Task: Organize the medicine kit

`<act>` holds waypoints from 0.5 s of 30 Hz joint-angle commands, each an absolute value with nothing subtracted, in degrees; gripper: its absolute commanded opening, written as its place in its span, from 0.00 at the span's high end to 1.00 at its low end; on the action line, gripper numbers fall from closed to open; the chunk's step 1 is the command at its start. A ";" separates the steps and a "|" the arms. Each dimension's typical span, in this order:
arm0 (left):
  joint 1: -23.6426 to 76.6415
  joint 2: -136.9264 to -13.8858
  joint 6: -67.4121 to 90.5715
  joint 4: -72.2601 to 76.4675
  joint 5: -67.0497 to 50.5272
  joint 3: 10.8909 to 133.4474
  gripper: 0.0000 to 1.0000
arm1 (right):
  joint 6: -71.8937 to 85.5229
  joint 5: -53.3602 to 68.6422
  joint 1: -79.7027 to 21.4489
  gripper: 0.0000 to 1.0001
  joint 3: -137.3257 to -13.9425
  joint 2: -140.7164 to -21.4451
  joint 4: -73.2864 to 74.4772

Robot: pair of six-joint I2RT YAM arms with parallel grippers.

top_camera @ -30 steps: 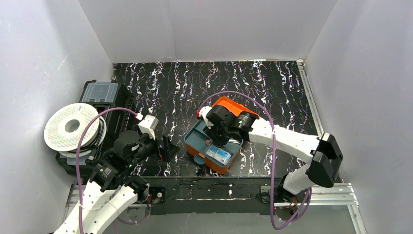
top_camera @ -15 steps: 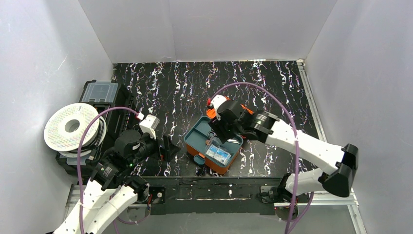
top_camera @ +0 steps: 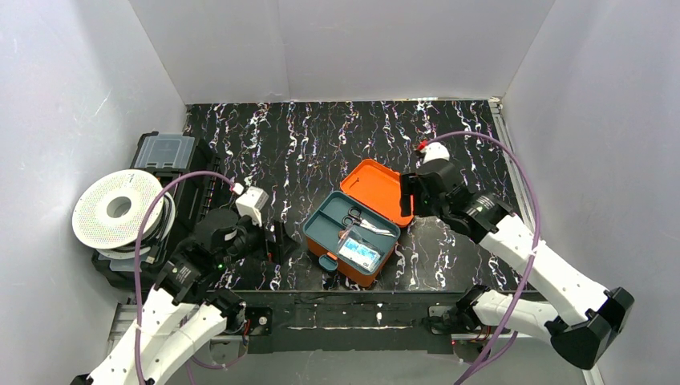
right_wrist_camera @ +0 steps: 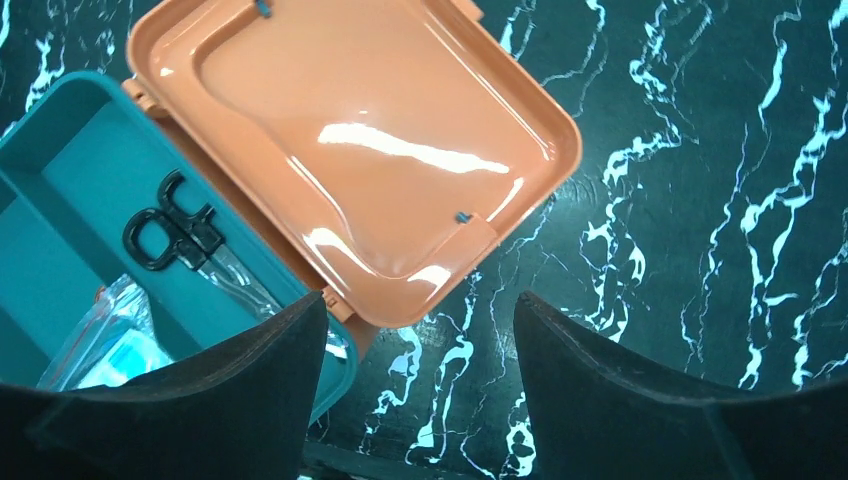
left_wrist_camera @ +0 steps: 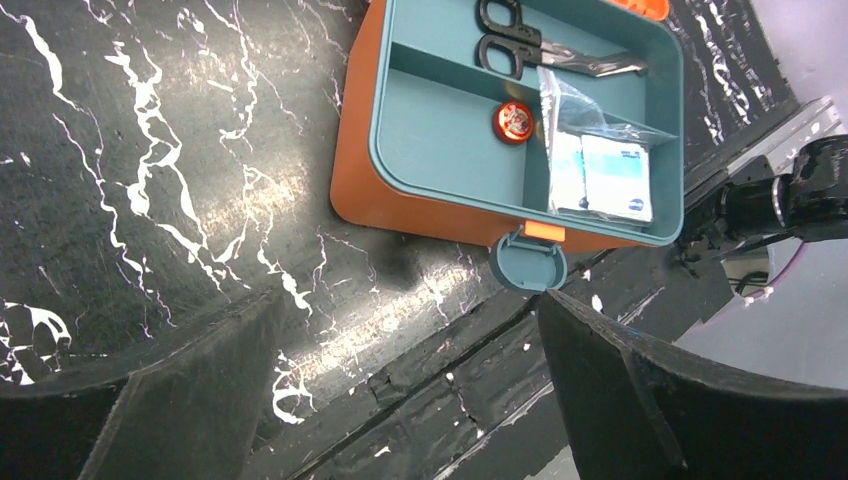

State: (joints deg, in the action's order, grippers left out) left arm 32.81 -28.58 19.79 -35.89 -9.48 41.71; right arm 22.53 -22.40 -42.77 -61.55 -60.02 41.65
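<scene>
The small orange plastic medicine kit [top_camera: 377, 192] lies with its lid flat on the marbled surface [top_camera: 305, 144], leaving its teal tray [top_camera: 329, 220] reachable. The left gripper [left_wrist_camera: 408, 298] and right gripper [right_wrist_camera: 420, 300] both gape, holding nothing.

A black tabletop with white marbled streaks [top_camera: 305, 144] stands between plain white wall panels [top_camera: 353, 48]. At its left edge a white perforated plastic spool [top_camera: 119, 208] lies flat (hole upward), beside a black clear-lidded plastic case [top_camera: 164, 150].
</scene>
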 commanded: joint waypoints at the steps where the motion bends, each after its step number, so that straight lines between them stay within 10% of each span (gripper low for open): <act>1: 33.04 -34.72 19.91 -36.29 -7.89 42.90 0.02 | 28.44 -21.56 -38.76 0.25 -58.28 -56.21 37.92; 15: 32.96 -56.78 21.67 -31.50 -3.62 50.45 0.02 | 38.08 -20.01 -33.21 0.24 -44.83 -47.17 32.98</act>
